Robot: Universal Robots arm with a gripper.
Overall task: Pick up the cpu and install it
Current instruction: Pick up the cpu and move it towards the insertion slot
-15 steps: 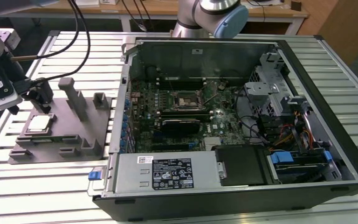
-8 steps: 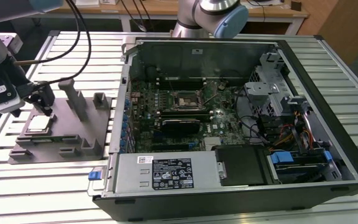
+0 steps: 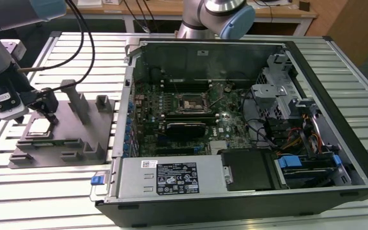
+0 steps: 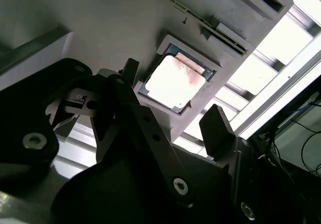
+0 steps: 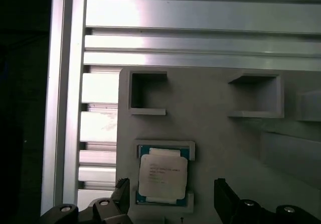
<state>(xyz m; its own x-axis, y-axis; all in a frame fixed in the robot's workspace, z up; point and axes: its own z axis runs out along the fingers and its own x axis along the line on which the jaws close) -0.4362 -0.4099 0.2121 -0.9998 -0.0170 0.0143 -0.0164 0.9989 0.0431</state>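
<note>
The cpu (image 3: 38, 127) lay flat in a shallow square recess of the grey fixture (image 3: 75, 139), at the fixture's end farthest from the open computer case (image 3: 203, 57). The case stood just beside the fixture on the slatted metal surface (image 3: 56, 187). The exterior view placed the hand (image 3: 48, 116) low over that recess. It also showed the black-framed socket (image 3: 189, 101) on the board inside the case, well apart from the fixture. The first wrist view looked straight down on the fixture, giving the cpu's pale lid with its green border and two box-shaped pockets (image 5: 148, 91) in the fixture near it. In both wrist views the hand stood wide open, its fingers (image 4: 215, 123) on either side of the recess, holding nothing.
</note>
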